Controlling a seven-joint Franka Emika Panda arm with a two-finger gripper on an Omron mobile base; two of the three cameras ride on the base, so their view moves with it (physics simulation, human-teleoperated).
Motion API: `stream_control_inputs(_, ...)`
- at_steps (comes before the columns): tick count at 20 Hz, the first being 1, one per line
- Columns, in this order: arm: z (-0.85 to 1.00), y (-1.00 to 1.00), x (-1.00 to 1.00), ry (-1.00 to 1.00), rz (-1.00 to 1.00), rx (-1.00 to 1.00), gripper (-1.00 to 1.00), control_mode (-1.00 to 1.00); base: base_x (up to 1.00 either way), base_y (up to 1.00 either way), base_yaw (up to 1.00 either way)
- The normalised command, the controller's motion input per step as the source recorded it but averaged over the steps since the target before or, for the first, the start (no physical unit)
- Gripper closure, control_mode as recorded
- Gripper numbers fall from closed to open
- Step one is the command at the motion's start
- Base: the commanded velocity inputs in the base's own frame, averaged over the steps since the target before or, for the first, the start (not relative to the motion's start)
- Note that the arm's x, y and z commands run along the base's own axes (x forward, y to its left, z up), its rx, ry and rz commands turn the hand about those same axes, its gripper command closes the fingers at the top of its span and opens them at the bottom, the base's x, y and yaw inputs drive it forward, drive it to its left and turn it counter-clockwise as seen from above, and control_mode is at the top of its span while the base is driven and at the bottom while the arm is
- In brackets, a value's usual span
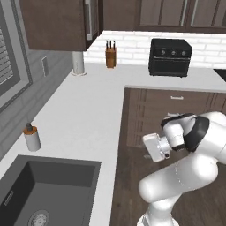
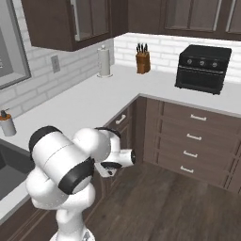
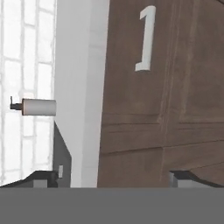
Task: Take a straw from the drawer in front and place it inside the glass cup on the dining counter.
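In the left base view a dark sink (image 1: 48, 190) is set into the white tabletop (image 1: 88, 114) at the lower left, with a soap bottle (image 1: 32, 137) standing just beyond its far left corner. Farther back along the tabletop stand a paper-towel roll (image 1: 78, 62) and, to its right, a knife block (image 1: 111, 54). A black toaster oven (image 1: 170, 57) sits well to the right of the block, against the white brick wall. Below the tabletop's inner corner run brown drawers (image 1: 176, 106) with pale handles, all closed. The arm (image 1: 185, 172) rises at the lower right, folded low, its hand turned left toward the cabinet front under the sink side.

In the right base view the gripper (image 2: 110, 168) sits near the cabinet face just below the tabletop edge, and the arm's body leaves the fingers in sight there.

In the hand view, rolled on its side, the soap bottle (image 3: 37, 107) lies at the left before the brick wall, then the tabletop's white edge, then a brown drawer front with a pale handle (image 3: 145, 39). The two fingertips (image 3: 43, 178) rise at the bottom, well apart with nothing between them, so the gripper is released. The straw cannot be seen; no drawer stands open to show it.
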Motion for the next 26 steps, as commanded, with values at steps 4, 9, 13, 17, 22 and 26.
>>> stream_control_inputs(4, -0.03, 0.29, 0.17, 0.00, -0.02, 0.14, -1.00, -1.00, 0.00, 0.00, 0.00)
stream_control_inputs(9, 0.00, 0.15, 0.27, 0.00, -0.03, 0.12, -1.00, -1.00, 0.00, 0.00, 0.00)
stream_control_inputs(13, -0.12, 0.13, 0.19, 0.00, -0.03, 0.00, -1.00, -1.00, 0.00, 0.00, 0.00)
stream_control_inputs(17, -0.34, 0.20, 0.09, 0.00, -0.02, -0.02, -1.00, -1.00, 0.00, 0.00, 0.00)
stream_control_inputs(22, -0.34, 0.19, 0.09, -0.02, -0.01, 0.00, -1.00, -1.00, 0.00, 0.00, 0.00)
stream_control_inputs(26, -0.12, 0.13, 0.26, -0.04, -0.02, 0.00, -1.00, -1.00, 0.00, 0.00, 0.00)
